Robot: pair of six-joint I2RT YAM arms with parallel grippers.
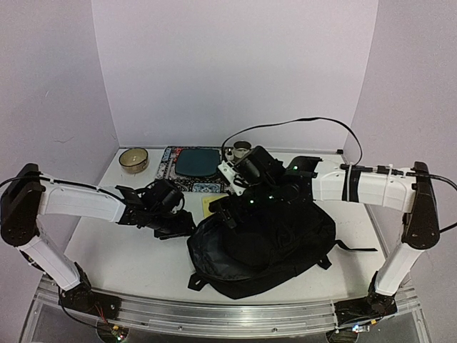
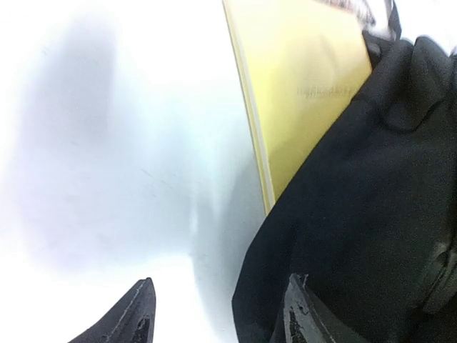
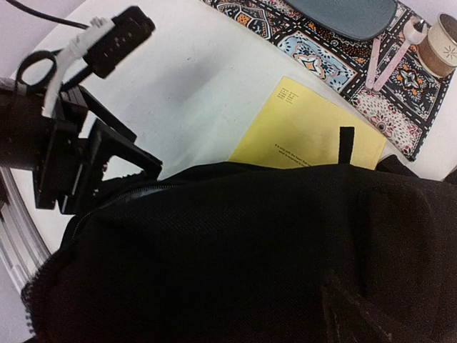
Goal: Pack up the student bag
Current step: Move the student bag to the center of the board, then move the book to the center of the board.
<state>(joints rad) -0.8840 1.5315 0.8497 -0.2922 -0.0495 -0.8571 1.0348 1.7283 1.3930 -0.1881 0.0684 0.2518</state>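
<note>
The student bag [image 1: 265, 241], a large black fabric backpack, lies flat in the middle of the table and fills the right wrist view [image 3: 235, 250]. My left gripper [image 1: 180, 226] sits low at the bag's left edge. It is open, one fingertip [image 2: 137, 316] over bare table and the other resting against the bag's fabric [image 2: 357, 200]. My right gripper [image 1: 240, 203] hovers over the bag's top end. Only one fingertip [image 3: 348, 314] shows, far off centre, with nothing in the jaws. A yellow booklet [image 1: 211, 207] lies half under the bag's top edge.
A patterned mat [image 1: 170, 171] with a dark teal pad [image 1: 198, 163] lies at the back. A shallow bowl [image 1: 133, 158] stands to its left. A small cup [image 1: 241, 150] and a pink tool [image 3: 389, 53] are at its right end. A black cable [image 1: 300, 121] loops behind the right arm.
</note>
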